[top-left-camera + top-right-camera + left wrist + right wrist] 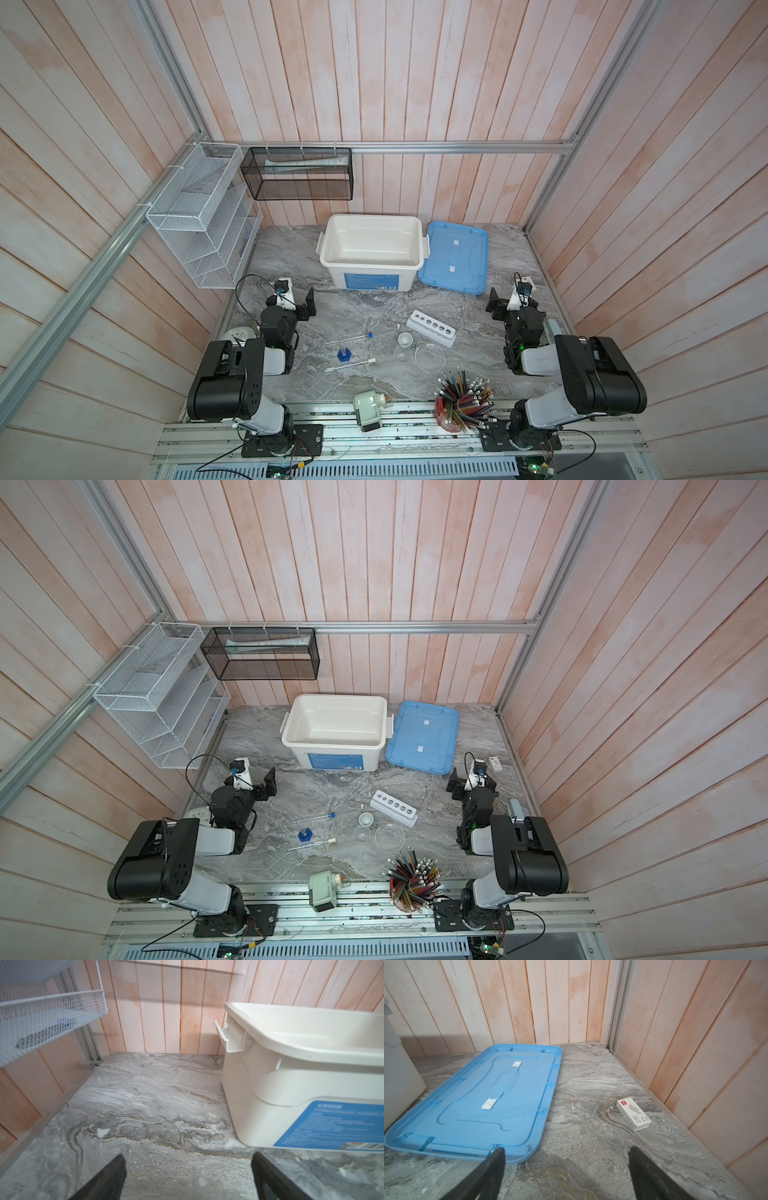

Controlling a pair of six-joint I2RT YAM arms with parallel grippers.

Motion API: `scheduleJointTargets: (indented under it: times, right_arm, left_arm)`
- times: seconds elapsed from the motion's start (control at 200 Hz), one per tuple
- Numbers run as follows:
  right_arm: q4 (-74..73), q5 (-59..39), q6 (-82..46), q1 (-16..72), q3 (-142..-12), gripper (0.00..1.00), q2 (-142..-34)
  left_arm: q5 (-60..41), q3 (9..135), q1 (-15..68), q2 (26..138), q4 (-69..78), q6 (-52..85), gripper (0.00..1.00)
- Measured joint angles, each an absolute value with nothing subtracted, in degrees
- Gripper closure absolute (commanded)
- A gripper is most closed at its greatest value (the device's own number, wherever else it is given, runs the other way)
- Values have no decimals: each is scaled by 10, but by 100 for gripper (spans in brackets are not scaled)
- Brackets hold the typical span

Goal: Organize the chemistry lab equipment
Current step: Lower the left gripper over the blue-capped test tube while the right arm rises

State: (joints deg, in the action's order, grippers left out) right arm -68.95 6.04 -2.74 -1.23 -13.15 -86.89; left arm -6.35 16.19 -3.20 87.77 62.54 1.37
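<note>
Left pincer (188,1159) and right pincer (565,1151) stand released over the bench (374,307), well apart from the 6-hole rack (431,328).

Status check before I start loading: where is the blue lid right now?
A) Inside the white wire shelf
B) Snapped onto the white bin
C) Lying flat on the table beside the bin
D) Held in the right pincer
C: in both top views the blue lid lies flat on the marble table, just right of the open white bin, which has nothing covering it.
</note>
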Motion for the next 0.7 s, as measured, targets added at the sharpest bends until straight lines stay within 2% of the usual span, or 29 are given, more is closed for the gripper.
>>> scheduleJointTargets:
  times: [0.085,0.155,0.385,0.45,0.57,0.7]
  right_arm:
    - [-686,60,-26,-12,-132,20,-865]
    - [-625,56,-20,-12,-148,25,-830]
    - [-493,53,-21,27,-219,25,-665]
    - [-452,55,-22,46,-232,25,-639]
    - [-359,55,-28,81,-258,26,-606]
    - [-277,52,-32,119,-268,26,-564]
  left_arm:
    - [-50,169,-30,849,579,17,16]
    - [-38,192,-28,792,508,18,17]
    - [2,356,40,631,330,-1,18]
    - [-16,413,49,617,277,-8,23]
    - [-81,515,62,615,158,-39,26]
    - [-123,607,126,644,4,-118,30]
